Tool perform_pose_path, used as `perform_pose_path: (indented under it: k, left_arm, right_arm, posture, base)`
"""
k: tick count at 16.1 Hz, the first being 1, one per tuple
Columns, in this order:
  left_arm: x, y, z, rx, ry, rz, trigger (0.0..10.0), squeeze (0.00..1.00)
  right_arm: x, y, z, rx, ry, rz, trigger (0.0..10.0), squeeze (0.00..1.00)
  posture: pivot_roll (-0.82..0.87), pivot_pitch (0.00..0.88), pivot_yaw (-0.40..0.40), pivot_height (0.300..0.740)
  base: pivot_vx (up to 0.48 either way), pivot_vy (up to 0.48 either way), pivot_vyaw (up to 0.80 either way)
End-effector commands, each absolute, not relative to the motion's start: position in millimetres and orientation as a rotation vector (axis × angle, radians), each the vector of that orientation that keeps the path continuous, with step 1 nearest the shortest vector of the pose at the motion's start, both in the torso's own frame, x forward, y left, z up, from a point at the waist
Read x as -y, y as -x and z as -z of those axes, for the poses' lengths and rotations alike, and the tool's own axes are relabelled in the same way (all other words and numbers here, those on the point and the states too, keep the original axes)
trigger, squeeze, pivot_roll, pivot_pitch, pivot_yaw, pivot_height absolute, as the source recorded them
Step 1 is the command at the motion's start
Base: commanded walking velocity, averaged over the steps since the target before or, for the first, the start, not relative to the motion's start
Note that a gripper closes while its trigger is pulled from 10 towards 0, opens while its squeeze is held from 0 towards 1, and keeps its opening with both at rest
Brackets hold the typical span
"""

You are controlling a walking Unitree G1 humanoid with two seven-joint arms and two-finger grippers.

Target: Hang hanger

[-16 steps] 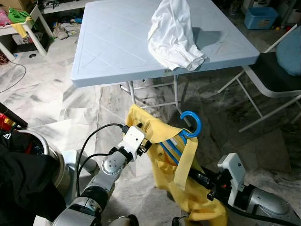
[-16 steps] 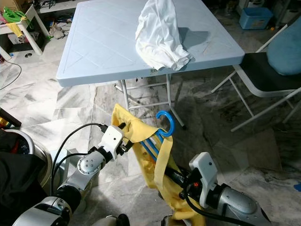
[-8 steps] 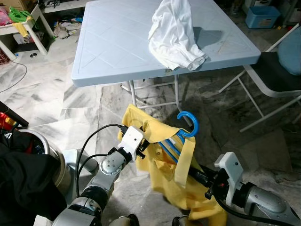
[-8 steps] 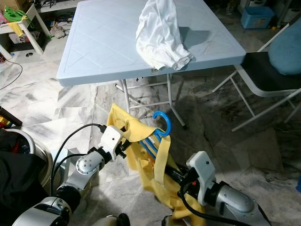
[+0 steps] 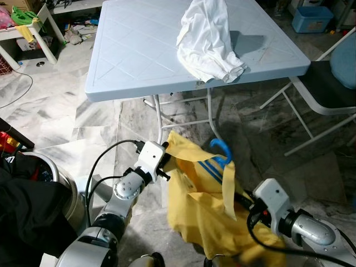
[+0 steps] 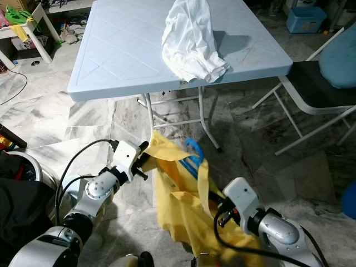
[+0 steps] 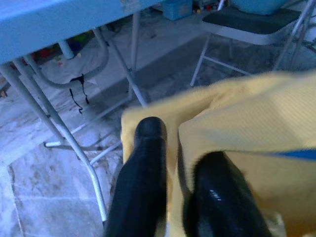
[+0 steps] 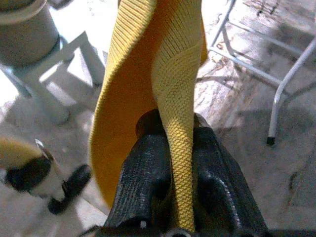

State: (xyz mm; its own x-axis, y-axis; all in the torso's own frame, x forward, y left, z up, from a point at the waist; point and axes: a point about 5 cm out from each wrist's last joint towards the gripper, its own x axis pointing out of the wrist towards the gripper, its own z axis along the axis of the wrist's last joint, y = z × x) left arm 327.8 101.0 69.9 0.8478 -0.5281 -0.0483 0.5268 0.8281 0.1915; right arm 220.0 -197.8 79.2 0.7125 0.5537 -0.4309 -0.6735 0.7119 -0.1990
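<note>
A yellow shirt point(image 5: 200, 211) hangs on a blue hanger point(image 5: 220, 149) above the marble floor, in front of the light blue folding table point(image 5: 133, 55). Only the hanger's hook and a few blue bars show at the collar. My left gripper point(image 5: 166, 161) is shut on the shirt's left shoulder; in the left wrist view yellow fabric point(image 7: 237, 123) sits between the black fingers point(image 7: 143, 168). My right gripper point(image 8: 180, 148) is shut on a fold of the shirt point(image 8: 173, 74) low on the right side, where the cloth drapes over it beside the white wrist point(image 5: 270, 194).
A crumpled white garment point(image 5: 208, 39) lies on the table top. A folding chair point(image 5: 328, 89) stands to the right. A metal bin point(image 5: 53, 178) is at my lower left, a small white table point(image 5: 33, 28) far left, and a blue tub point(image 5: 310, 16) far right.
The shirt has swung and billowed to the right and lower, and the hanger's hook is now turned more edge-on. My left gripper rose slightly toward the table; the right arm shifted right.
</note>
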Motion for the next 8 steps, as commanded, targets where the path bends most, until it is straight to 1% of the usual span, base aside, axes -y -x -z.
perform_pose_path:
  k: [1,3,6,8]
  left_arm:
    - [-111.6,-333.3,-74.7,0.008,-0.210,0.517,0.0,0.00]
    - [-122.4,-339.2,-78.6,-0.004,-0.233,0.482,0.0,0.00]
    - [-132.1,-343.6,-80.9,-0.027,-0.259,0.465,0.0,0.00]
    - [-135.4,-344.8,-80.6,-0.043,-0.270,0.456,0.0,0.00]
  right_arm:
    - [196.1,-218.4,-80.4,-0.334,0.409,-0.745,10.0,0.00]
    - [204.7,-213.0,-84.4,-0.334,0.448,-0.802,10.0,0.00]
    - [228.2,-206.9,-96.4,-0.358,0.492,-0.849,10.0,0.00]
    - [249.7,-199.9,-107.5,-0.397,0.519,-0.864,10.0,0.00]
  posture:
    - [-0.17,0.157,0.088,0.740]
    - [-0.18,0.164,0.093,0.740]
    - [-0.19,0.164,0.100,0.740]
    - [-0.19,0.164,0.104,0.740]
  base:
    - [0.000,0.000,0.00]
    - [0.000,0.000,0.00]
    - [0.000,0.000,0.00]
    - [0.000,0.000,0.00]
